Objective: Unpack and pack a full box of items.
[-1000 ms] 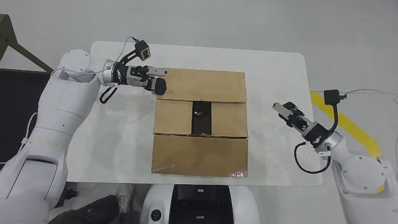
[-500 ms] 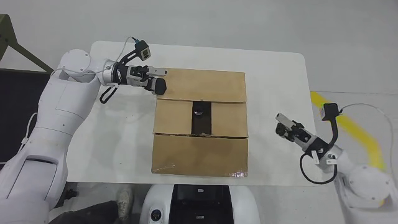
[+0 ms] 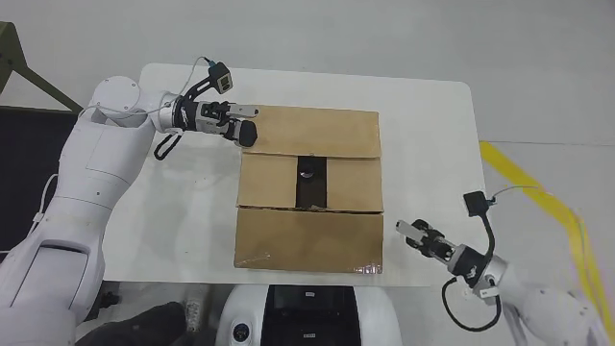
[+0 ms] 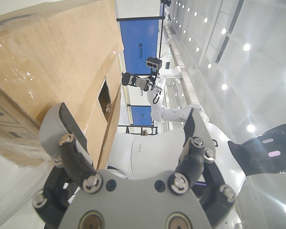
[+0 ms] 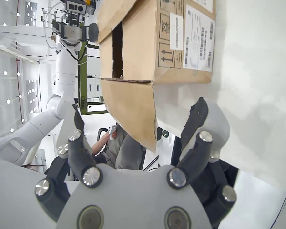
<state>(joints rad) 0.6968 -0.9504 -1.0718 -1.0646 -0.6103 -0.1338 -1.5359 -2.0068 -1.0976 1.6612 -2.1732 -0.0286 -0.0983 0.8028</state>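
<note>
While the box (image 3: pixel 307 187) sits mid-frame on the table (image 3: pixel 423 125), short flaps folded in, long ones open, left gripper (image 3: pixel 249 124) is spread empty at its upper-left corner. Right gripper (image 3: pixel 410 230), also spread empty, hovers lower right, near the box.

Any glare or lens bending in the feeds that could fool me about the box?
Left wrist view: ceiling lamps flare, tape on the box glints, its edges bow. Right wrist view: box evenly lit, no glare. Top view: flat light, but tape glints at the box's lower-right corner.
</note>
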